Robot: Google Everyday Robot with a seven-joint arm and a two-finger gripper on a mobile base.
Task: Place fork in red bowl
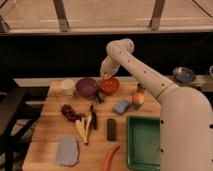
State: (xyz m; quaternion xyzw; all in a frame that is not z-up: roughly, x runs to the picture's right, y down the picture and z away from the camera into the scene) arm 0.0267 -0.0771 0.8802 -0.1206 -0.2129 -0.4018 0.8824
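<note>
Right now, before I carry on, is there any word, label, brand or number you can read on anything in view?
None: no readable text on the red bowl, purple bowl, white cup or green tray.
Black block: any marking too blurred to read.
The gripper is over the red bowl's rim; no label on it.

Our white arm [150, 75] reaches out from the right, elbow bent high — the gripper [106, 75] points downward at its far end
</note>
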